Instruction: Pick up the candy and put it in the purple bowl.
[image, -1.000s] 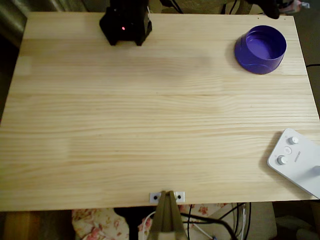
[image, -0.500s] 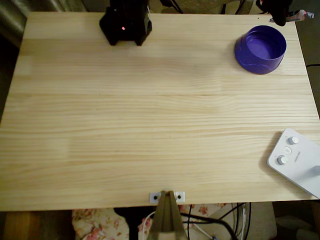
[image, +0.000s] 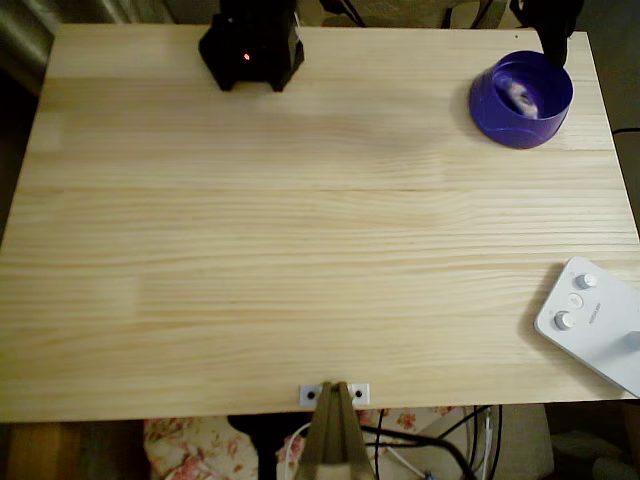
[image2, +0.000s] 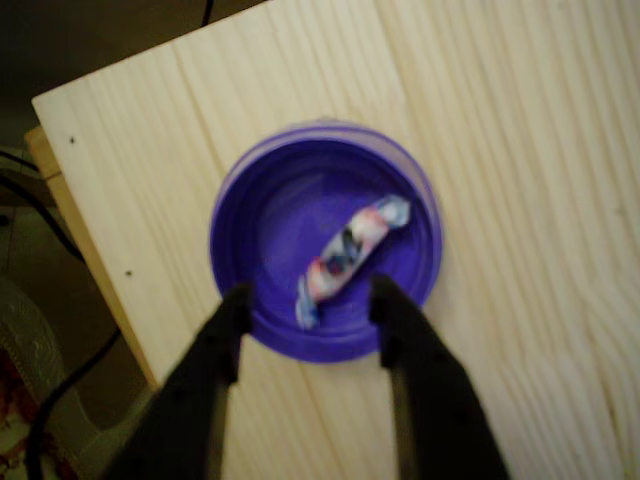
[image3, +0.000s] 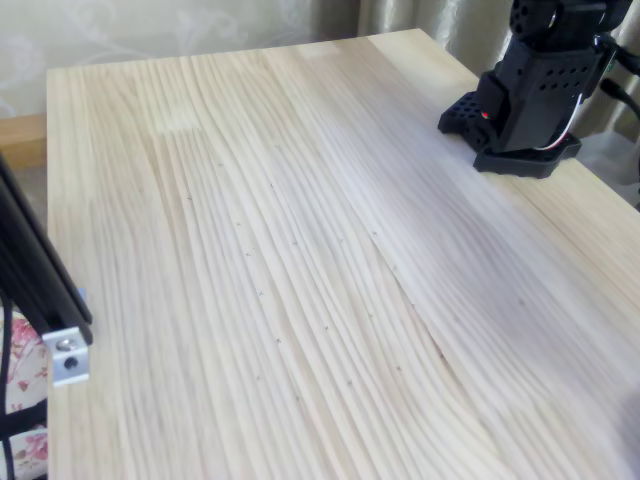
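Note:
The purple bowl (image: 521, 98) stands at the table's far right corner in the overhead view. Inside it lies the candy (image: 520, 95), a pinkish-white blur there. The wrist view looks straight down into the bowl (image2: 270, 205), where the candy (image2: 350, 250) rests slantwise on the floor, its twisted ends showing. My gripper (image2: 308, 298) hangs open above the bowl's near rim, its two black fingers (image2: 232, 318) apart on either side of the candy and not touching it. In the overhead view a dark part of the gripper (image: 548, 22) sits just beyond the bowl.
The arm's black base (image: 251, 45) stands at the far edge of the wooden table (image: 300, 230), also seen in the fixed view (image3: 530, 95). A white device with knobs (image: 592, 320) lies at the near right corner. The table edge (image2: 90, 260) runs close beside the bowl.
The candy, held at the gripper beyond the bowl half a second ago, now lies inside the purple bowl. The gripper has let go and shifted slightly.

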